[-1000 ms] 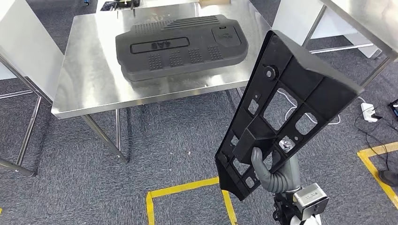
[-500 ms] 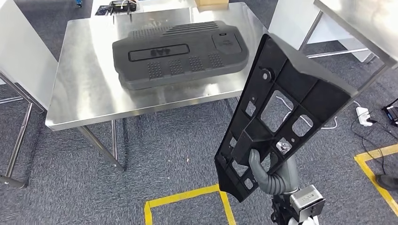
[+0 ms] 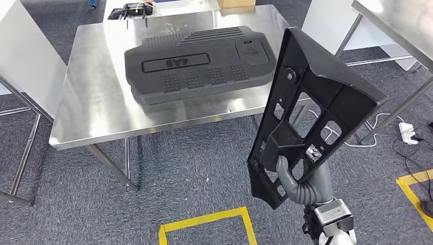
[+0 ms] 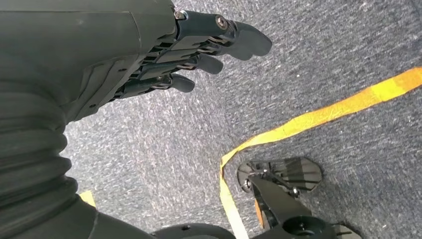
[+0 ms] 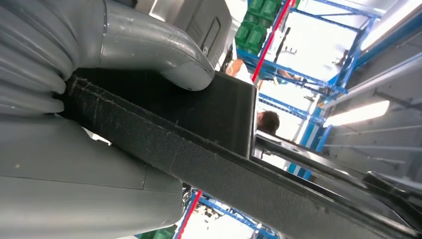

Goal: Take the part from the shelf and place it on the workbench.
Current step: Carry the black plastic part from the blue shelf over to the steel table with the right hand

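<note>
The black part (image 3: 311,109) is gripped at its lower end by the right hand (image 3: 296,178), ahead of which the workbench (image 3: 97,102) stands. The left hand (image 4: 164,55) is held with fingers apart, empty.

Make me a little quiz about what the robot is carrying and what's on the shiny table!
1. True or false: the right hand holds the black ribbed part by its lower end.
2. What lies on the steel workbench?
A. a big dark grey cover
B. a red ball
C. a stack of plates
3. Fill in: the left hand hangs over the grey ______, with its fingers apart and nothing in them.

Key
1. True. The part stands tilted, with its top end over the workbench's near right corner.
2. A. The dark grey cover lies flat in the middle.
3. Carpet, near a strip of yellow tape.
</note>
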Tool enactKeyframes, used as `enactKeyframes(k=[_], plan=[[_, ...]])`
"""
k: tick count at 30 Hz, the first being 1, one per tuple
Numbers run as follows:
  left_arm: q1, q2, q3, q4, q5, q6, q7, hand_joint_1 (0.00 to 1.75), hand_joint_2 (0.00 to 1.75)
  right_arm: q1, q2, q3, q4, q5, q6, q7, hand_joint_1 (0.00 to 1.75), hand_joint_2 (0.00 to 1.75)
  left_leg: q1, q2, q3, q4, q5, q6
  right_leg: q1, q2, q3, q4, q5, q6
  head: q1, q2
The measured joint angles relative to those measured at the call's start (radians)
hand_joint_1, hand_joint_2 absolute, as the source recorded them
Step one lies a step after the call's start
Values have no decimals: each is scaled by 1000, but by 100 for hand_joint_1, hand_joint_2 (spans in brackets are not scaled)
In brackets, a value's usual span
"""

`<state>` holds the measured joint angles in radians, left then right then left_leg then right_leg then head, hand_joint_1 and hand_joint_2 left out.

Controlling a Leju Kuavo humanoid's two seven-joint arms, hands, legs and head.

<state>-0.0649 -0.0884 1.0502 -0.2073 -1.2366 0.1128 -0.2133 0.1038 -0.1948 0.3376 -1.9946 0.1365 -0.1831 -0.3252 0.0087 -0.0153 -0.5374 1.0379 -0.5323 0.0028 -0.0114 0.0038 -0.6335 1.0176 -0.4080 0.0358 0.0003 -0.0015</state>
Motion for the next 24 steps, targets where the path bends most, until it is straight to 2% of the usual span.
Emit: enactKeyframes(k=[2,4,5,6,7,8,9,10,11,12,14,16,19,23,24], plan=[[-2,1,0,0,0,-1,-4,0,175,-27,-6,-4,0,9,0,9,175,175,1,5,-23,59,-30,-8,-10,0,17,-9,-6,-17,-3,0],[-3,0,0,0,0,-3,-10,0,175,-56,-15,-9,1,12,0,16,175,175,4,7,-92,189,-81,-14,-10,-1,34,-11,-17,-31,-5,0],[-3,0,0,0,0,-4,-11,0,175,-67,-20,-11,1,13,0,18,175,175,5,7,-130,249,-96,-16,-9,0,42,-10,-23,-34,-5,0],[-2,0,0,0,0,-4,-12,0,175,-75,-23,-13,1,13,0,20,175,175,6,7,-158,281,-92,-19,-8,0,51,-10,-30,-35,-5,0],[-2,-1,0,0,0,-4,-13,0,175,-81,-25,-14,1,13,-1,21,175,175,8,8,-168,274,-66,-20,-8,1,61,-10,-38,-34,-5,0],[-1,0,0,0,0,-4,-14,0,175,-84,-28,-15,1,15,-3,21,175,175,9,9,-160,230,-22,-20,-9,2,74,-9,-46,-31,-6,0],[-1,0,0,0,0,-4,-15,0,175,-87,-31,-16,1,17,-5,21,175,175,11,10,-139,161,29,-19,-9,3,84,-8,-56,-27,-6,0],[0,0,0,0,0,-4,-15,0,175,-92,-34,-19,0,19,-8,21,175,175,11,11,-115,96,64,-18,-6,4,92,-6,-65,-22,-7,0],[-1,0,0,1,0,-5,-16,0,175,-98,-38,-23,-1,21,-11,21,175,175,10,11,-95,50,84,-14,-3,5,96,-4,-73,-16,-8,0],[-1,0,1,1,0,-5,-17,0,175,-105,-44,-28,-3,21,-13,21,175,175,8,11,-84,25,88,-10,-1,6,97,-3,-78,-9,-7,0],[-2,-1,1,1,0,-5,-17,0,175,-117,-55,-39,-10,25,-17,23,175,175,3,10,-79,18,79,2,-2,6,98,-7,-79,1,-6,0],[-1,-4,1,1,0,-6,-17,0,175,-123,-66,-50,-18,31,-19,27,175,175,6,8,-74,10,79,15,-3,5,90,6,-88,9,-5,0],[-2,-5,1,1,0,-7,-16,0,175,-131,-79,-62,-24,38,-23,30,175,175,11,8,-64,2,75,29,-3,3,38,98,-120,9,0,0],[-2,-6,1,1,0,-7,-16,0,175,-132,-81,-64,-24,40,-24,30,175,175,11,8,-63,2,73,31,-3,3,20,129,-130,8,1,0],[-2,-6,1,1,0,-7,-15,0,175,-133,-84,-67,-24,41,-25,31,175,175,10,7,-61,2,71,32,-3,3,-7,171,-141,7,2,0]])
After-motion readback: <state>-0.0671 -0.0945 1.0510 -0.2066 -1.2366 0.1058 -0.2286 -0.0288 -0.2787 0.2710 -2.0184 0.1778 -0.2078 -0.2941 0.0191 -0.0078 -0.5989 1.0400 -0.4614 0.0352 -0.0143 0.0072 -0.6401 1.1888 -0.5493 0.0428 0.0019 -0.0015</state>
